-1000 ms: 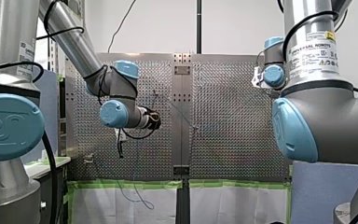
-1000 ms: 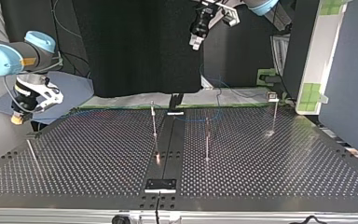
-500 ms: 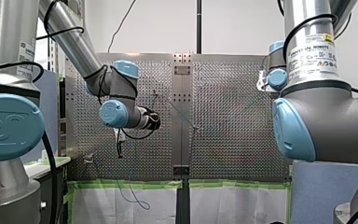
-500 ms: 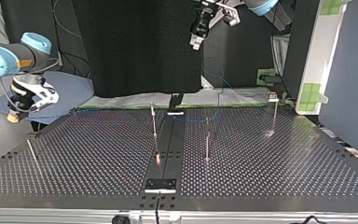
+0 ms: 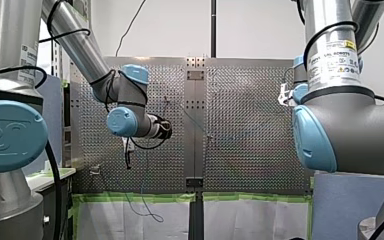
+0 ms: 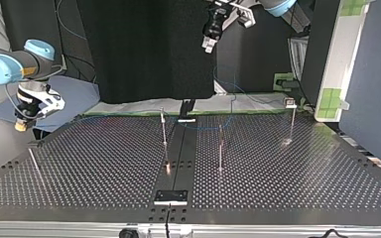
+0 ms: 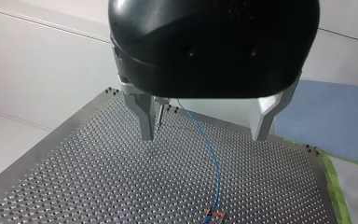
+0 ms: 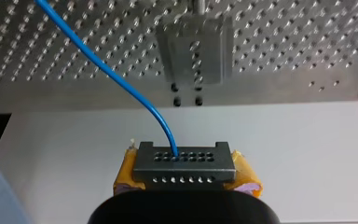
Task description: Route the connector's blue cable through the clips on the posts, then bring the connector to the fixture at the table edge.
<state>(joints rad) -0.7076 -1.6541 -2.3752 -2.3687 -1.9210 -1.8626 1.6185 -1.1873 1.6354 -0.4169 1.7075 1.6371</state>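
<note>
1. Clamps the connector between the yellow pads of the right pincer, just off the bench edge, at nine o'clock in the top view; likely held out there so the cable runs lightly taut and clear of the holes.
2. Trails that blue cable from the connector's hole row over the bench toward the posts.
3. Faces the fixture, a metal block at the bench edge just ahead of the right pincer; shows nothing seated in it, so delivery looks undone.
4. Hangs the left pincer high at twelve o'clock in the top view, metal fingers spread wide and empty, with the cable passing below between them, seemingly placed to guide it.
5. Seems to have the cable running through a small orange clip on the bench.
</note>
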